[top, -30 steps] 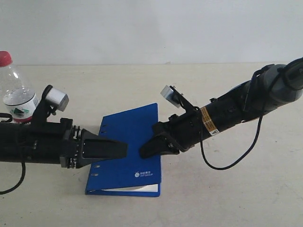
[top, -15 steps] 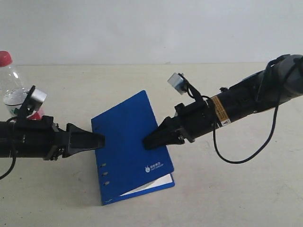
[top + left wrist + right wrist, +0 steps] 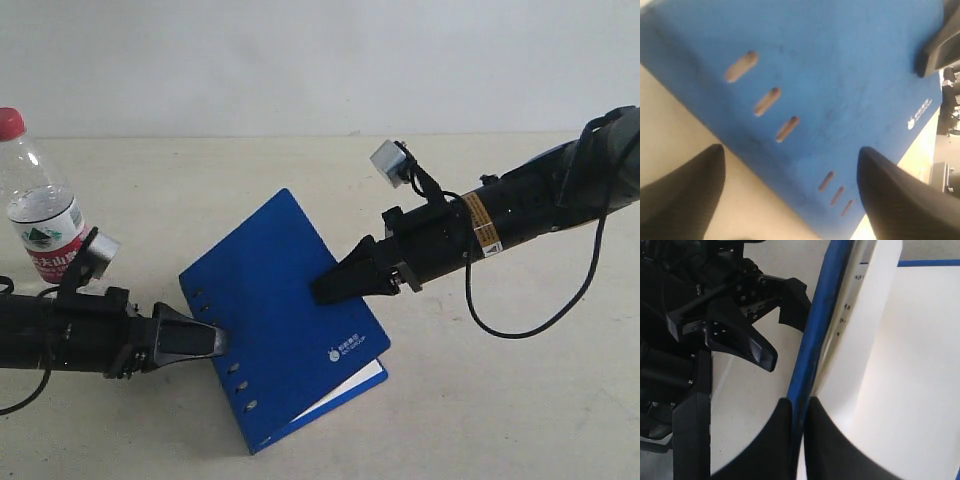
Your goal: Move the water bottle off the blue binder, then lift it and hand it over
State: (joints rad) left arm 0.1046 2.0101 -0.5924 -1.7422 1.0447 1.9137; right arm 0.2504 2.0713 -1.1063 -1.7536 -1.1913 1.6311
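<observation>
Blue binder (image 3: pixel 270 290); long axis diagonal, rivets (image 3: pixel 232 368) leftward

Black right arm (image 3: pixel 540 195), yellow label (image 3: pixel 483 222)

We see bright, even light and only faint, soft shadows on the worktop (image 3: pixel 300 170); in our left wrist view the blue binder (image 3: pixel 840 75) looks blurred.

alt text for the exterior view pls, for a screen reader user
A blue binder sits diagonally on a beige table, its cover pinched by the right gripper reaching in from the right. The left gripper points at the binder's riveted edge from the left, and a red-capped water bottle stands upright at far left, off the binder.
</observation>
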